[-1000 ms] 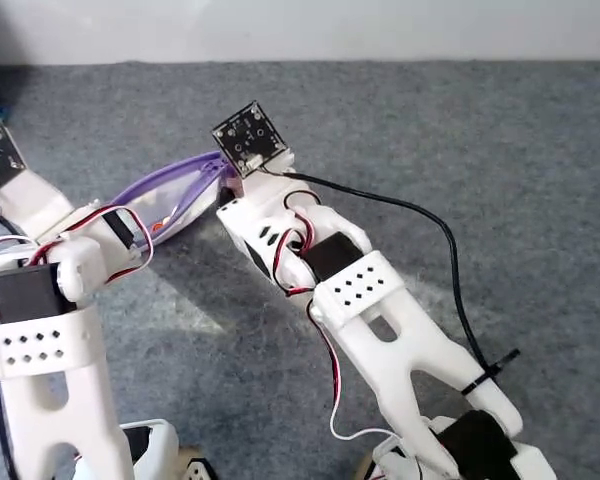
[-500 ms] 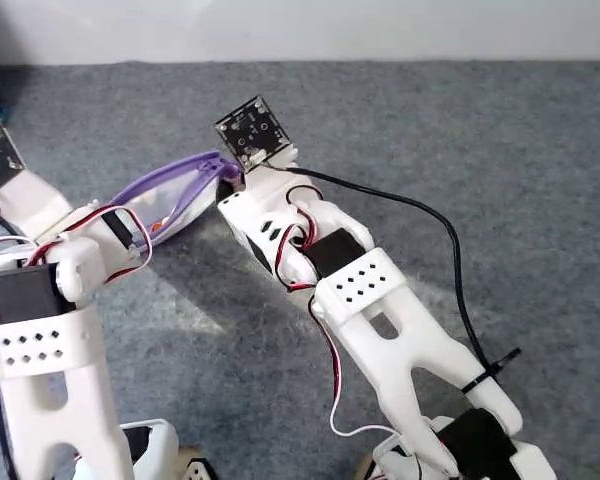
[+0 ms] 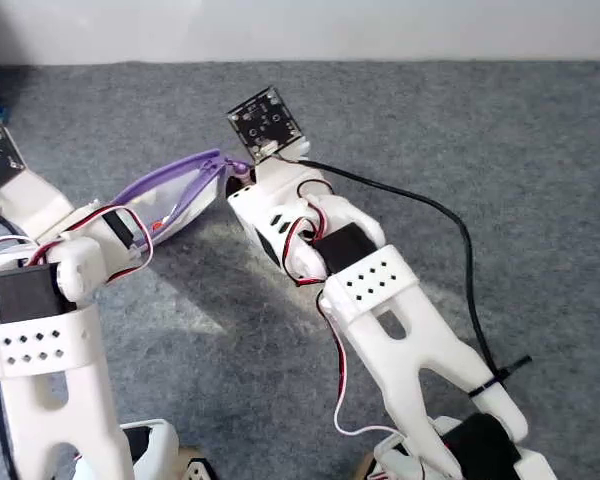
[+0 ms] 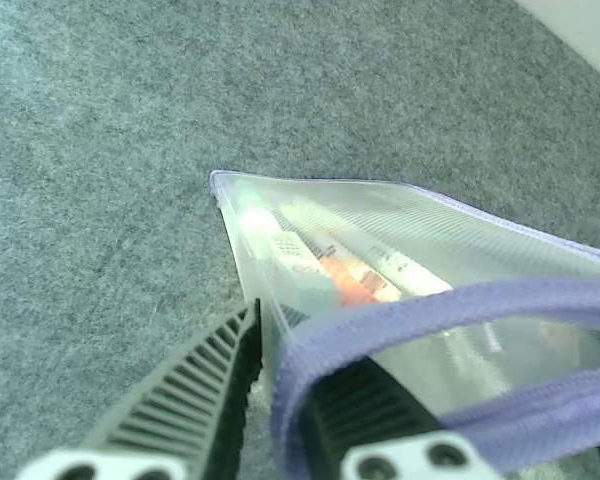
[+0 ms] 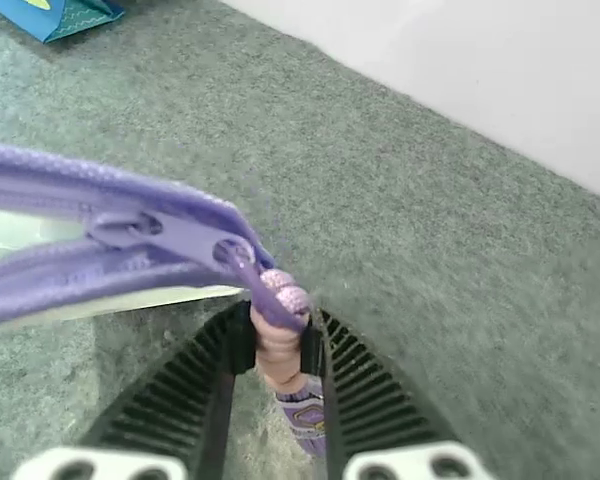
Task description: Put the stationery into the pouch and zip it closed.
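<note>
pouch (image 3: 168, 192) sits on the grey carpet (image 3: 500, 140) between the two arms. pens (image 4: 325, 265) lie inside it. left gripper (image 4: 270, 335) pinches the pouch's purple edge. right gripper (image 5: 277, 340) is clamped on the zip pull (image 5: 280, 295), just beside the slider (image 5: 180, 235). beyond the slider the zip tapes stand apart.

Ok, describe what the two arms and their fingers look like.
Both the left arm and right arm are white plastic shells with black motor blocks, dotted hole patterns and thin red-and-white wires. A black cable runs along the right arm, which carries a square black camera board. Their fingers are black and ribbed.
</note>
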Controlling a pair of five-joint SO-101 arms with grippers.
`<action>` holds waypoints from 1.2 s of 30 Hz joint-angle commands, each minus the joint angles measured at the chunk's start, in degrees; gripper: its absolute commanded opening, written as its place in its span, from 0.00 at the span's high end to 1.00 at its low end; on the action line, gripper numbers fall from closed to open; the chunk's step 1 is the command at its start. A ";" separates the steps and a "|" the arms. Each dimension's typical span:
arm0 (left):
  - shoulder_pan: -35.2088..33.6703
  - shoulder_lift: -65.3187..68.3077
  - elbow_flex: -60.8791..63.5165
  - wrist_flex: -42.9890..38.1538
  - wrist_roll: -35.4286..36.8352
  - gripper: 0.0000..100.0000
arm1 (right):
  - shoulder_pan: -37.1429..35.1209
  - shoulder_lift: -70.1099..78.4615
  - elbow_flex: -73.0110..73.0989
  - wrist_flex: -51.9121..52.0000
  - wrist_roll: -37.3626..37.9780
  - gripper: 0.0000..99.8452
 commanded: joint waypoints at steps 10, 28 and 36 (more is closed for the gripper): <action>7.03 -2.11 -5.05 10.99 4.31 0.53 | 2.42 -7.16 -4.13 1.36 0.70 0.99; 12.92 -21.19 -7.25 13.89 0.00 0.53 | 1.54 -7.16 -15.03 5.76 8.09 0.99; 1.67 -21.27 -7.34 12.75 -2.99 0.53 | 1.54 -8.92 -17.67 16.92 14.77 0.99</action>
